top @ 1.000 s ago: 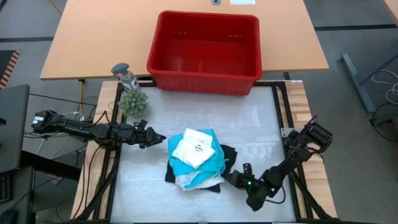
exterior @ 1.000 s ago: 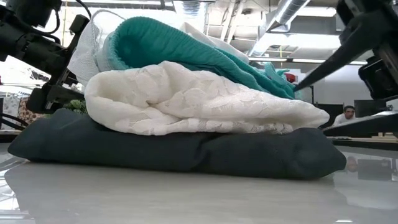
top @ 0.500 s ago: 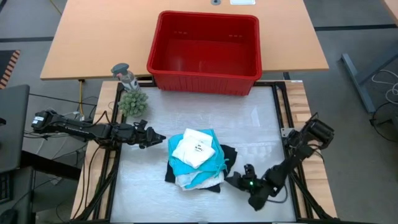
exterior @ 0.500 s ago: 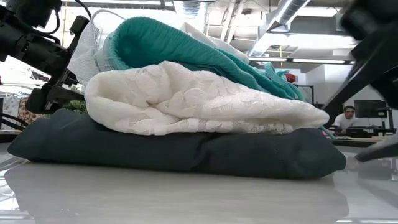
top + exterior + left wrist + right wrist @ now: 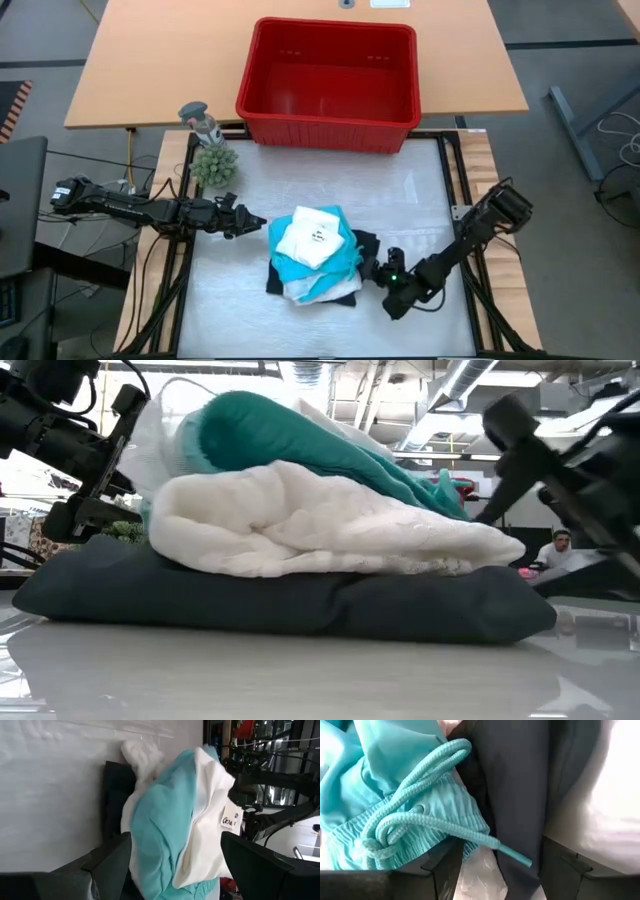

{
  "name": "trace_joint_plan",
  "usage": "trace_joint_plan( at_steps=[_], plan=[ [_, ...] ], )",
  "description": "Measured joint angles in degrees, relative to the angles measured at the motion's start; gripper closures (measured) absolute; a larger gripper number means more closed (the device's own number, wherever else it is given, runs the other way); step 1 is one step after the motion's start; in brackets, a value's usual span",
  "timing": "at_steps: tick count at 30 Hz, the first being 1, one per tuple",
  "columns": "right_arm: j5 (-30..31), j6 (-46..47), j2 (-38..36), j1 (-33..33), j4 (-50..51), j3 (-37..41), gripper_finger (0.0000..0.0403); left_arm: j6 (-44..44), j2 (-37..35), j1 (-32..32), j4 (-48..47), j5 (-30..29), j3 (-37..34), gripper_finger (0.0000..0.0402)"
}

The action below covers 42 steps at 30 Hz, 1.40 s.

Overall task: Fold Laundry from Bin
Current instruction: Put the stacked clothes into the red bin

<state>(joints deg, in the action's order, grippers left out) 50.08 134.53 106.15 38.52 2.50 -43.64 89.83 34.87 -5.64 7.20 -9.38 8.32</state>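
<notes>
High view: the laundry (image 5: pixel 315 255) is seen stacked mid-tabletop, at 6 o'clock from the red bin (image 5: pixel 330 82). The left gripper (image 5: pixel 258 223) is held level at the pile's 9 o'clock, jaws spread, grasping nothing. The right gripper (image 5: pixel 374 270) is angled in from 4 o'clock, jaws spread by the teal drawstring (image 5: pixel 420 815). A white tag (image 5: pixel 230 816) is seen, its writing unreadable.

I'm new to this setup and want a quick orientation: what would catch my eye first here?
The stack of laundry in the middle of the white table: a black piece at the bottom, then teal and white on top. Behind it stands the big red bin, with nothing visible inside. The left pincer and right pincer flank the stack, both open.
</notes>
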Motion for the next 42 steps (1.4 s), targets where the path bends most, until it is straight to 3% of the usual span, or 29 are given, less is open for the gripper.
trace_joint_plan(
  at_steps=[8, 12, 19, 25, 29, 36, 42],
  plan=[
    [-1.5, -6.1, 0.0, -3.4, -4.1, 0.1, 0.0147, 4.3, 0.0, -0.9, -4.4, 8.7, 0.0, 0.0107],
    [-1.9, -6.2, 0.0, -3.8, -4.5, 0.2, 0.0147, 7.4, 0.0, -4.2, -10.4, 9.0, 0.0, 0.0107],
    [-2.0, -5.7, 0.0, -3.8, -4.6, 0.2, 0.0147, 12.3, 0.0, -11.5, -9.1, -6.8, 0.0, 0.0107],
    [-2.1, -5.6, 0.0, -4.2, -4.7, 0.2, 0.0147, 16.1, 1.6, -16.9, -8.9, -12.8, 0.0, 0.0107],
    [-2.2, -5.4, 0.0, -4.9, -5.0, 0.2, 0.0147, 18.1, 6.1, -20.3, -5.9, -15.9, 0.0, 0.0107],
    [-2.2, -5.4, 0.1, -5.6, -5.5, 0.2, 0.0147, 14.0, 18.5, -21.8, 8.8, -22.0, 0.0, 0.0107],
    [-2.2, -5.4, 0.1, -5.6, -5.6, 0.2, 0.0147, 16.9, 31.6, -22.6, 19.2, -17.7, 0.1, 0.0107]
  ],
)
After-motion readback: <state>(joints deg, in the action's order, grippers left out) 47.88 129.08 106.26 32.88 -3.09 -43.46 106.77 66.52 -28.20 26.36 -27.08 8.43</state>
